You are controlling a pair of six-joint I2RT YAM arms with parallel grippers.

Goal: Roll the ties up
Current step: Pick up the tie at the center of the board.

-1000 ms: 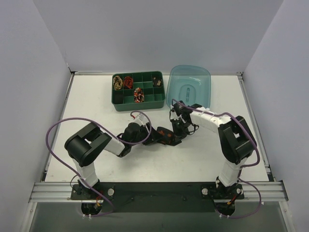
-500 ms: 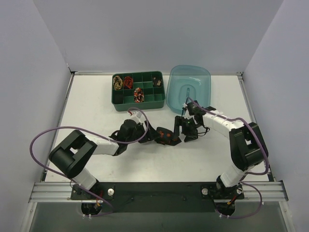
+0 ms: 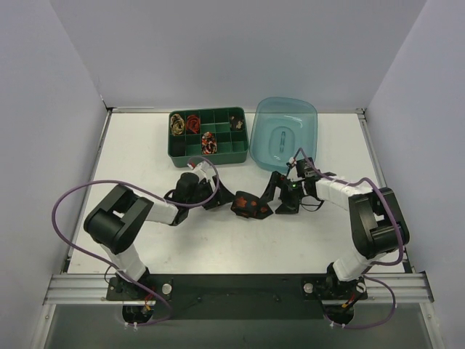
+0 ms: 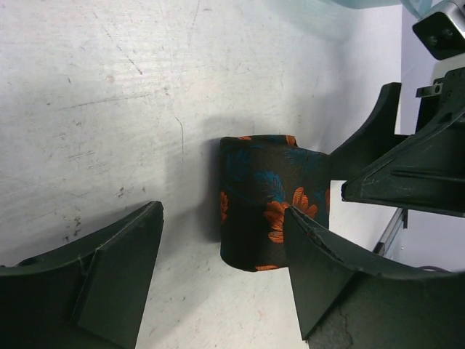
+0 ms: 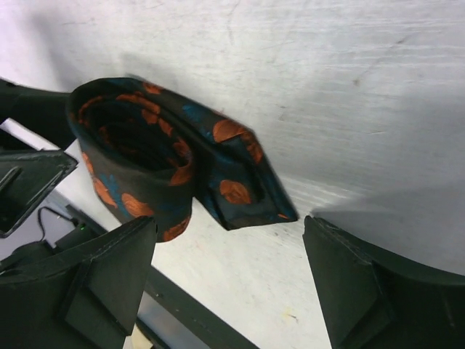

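My left hand (image 3: 222,199) is spread wide and grasps nothing. My right hand (image 3: 279,198) is the same, its fingers parted and bare. Between the two lies the rolled tie (image 3: 248,205), black with orange-red blotches and some blue leaf shapes, resting on the white worktop (image 3: 145,167). It is just off my left fingertips and just off my right ones.

From my left wrist the tie (image 4: 272,200) sits ahead in the gap between my fingers. Its edge meets my right-side finger (image 4: 327,276) in the picture, and I cannot tell whether they touch. From my right wrist the coil (image 5: 160,160) stands loosely wound with its hollow centre showing, and its pointed end lies flat beside it, clear of both fingers.

Farther back sits a green compartment tray (image 3: 211,158) holding small coils: a gold-black tie (image 3: 176,123), a red tie (image 3: 192,122) next to it, and an orange-black one (image 3: 209,142) in the row nearer me. A clear blue lid (image 3: 285,134) lies just right of the tray.
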